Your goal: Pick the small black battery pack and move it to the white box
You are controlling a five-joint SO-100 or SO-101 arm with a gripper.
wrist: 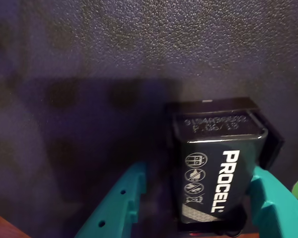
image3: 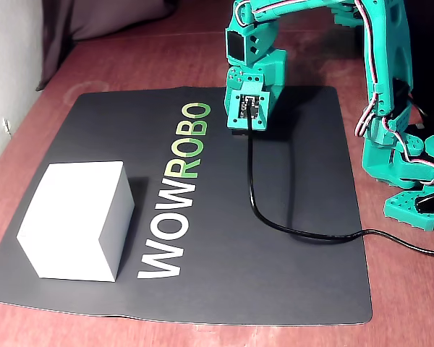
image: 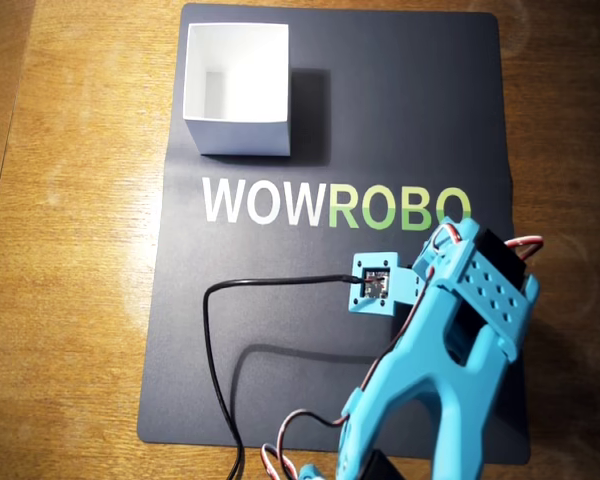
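My gripper (wrist: 196, 198) is down on the dark mat (image: 280, 380), jaws spread on either side of the battery pack (wrist: 216, 168) but not closed on it; the lift and the carry to the far-corner white box (image: 237, 90) remain undone

Warm, yellowish light in the overhead view, with a soft shadow cast to the right of the white square cardboard box (image: 237, 88) onto the dark rectangular mat (image: 280, 340). Mild glare on the wooden table (image: 70, 250) at the left. Dim and murky in the wrist view: grainy, purple-tinted, blurred toward the lower edge, broad shadow mid-frame, yet crisp white lettering on the small black battery pack (wrist: 216, 168). Cooler, even light in the fixed view; faint sheen on the mat, slightly soft focus throughout.
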